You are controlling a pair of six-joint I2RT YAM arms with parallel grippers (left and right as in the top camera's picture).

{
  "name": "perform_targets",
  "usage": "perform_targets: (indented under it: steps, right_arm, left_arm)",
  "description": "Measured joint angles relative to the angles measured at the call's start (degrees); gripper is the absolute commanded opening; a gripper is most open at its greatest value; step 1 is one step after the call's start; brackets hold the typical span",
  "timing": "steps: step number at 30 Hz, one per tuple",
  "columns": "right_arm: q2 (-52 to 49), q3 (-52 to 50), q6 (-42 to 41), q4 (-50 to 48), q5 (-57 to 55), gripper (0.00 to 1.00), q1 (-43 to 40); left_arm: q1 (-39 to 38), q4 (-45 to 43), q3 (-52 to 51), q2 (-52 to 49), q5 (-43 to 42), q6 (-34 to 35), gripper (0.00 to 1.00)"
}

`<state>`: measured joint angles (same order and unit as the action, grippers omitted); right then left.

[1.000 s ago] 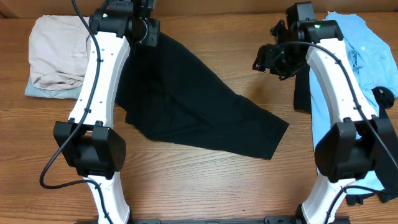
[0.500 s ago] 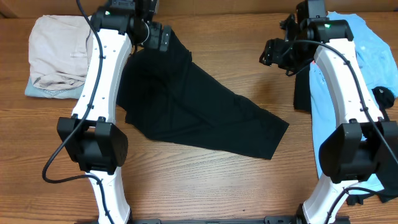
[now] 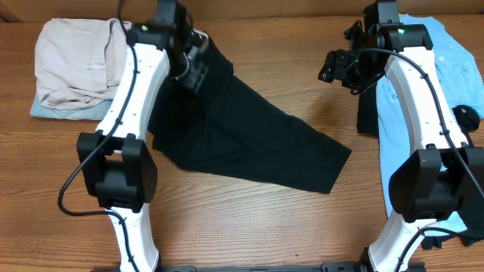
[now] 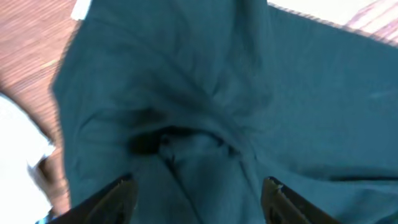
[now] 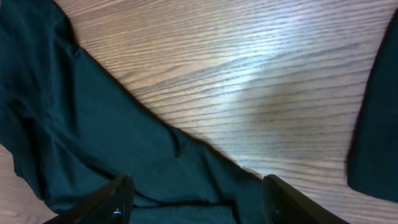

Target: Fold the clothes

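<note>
The black T-shirt (image 3: 249, 128) lies crumpled in a slanted band from the far left toward the table's middle. My left gripper (image 3: 193, 70) hovers just above its upper end. In the left wrist view its jaws (image 4: 199, 198) stand open, with bunched black cloth (image 4: 205, 124) below and nothing pinched between them. My right gripper (image 3: 340, 68) hangs open over bare wood, right of the shirt. The right wrist view shows its open gripper (image 5: 198, 190) above the shirt's edge (image 5: 93, 137). A light blue shirt (image 3: 446, 60) lies under the right arm.
A beige garment (image 3: 72, 64) sits folded at the far left on a pale blue denim piece (image 3: 49, 111). A dark cloth strip (image 3: 367, 113) lies beside the light blue shirt and shows in the right wrist view (image 5: 379, 124). Bare wood (image 3: 249, 219) runs along the near side.
My left gripper has opened, let go of the black T-shirt's top end, and moved a little nearer over it. The right gripper has drifted slightly right.
</note>
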<state>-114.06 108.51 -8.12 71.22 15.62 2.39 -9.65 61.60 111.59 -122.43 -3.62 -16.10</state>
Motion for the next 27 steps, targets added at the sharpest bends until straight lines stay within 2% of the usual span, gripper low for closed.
perform_targets:
  steps: [5,12,27]
  right_arm:
    - [0.0,0.0,0.0,0.7,0.0,0.69,0.0]
    - [0.0,0.0,0.0,1.3,0.0,0.70,0.0]
    - [0.0,0.0,0.0,1.7,0.0,0.70,0.0]
  left_arm:
    - [-0.1,-6.7,-7.7,0.0,0.0,-5.5,0.64]
    - [-0.1,-14.4,-13.0,-0.1,0.0,-10.7,0.61]
    - [0.3,-14.9,-14.2,-3.3,1.8,-12.7,0.59]
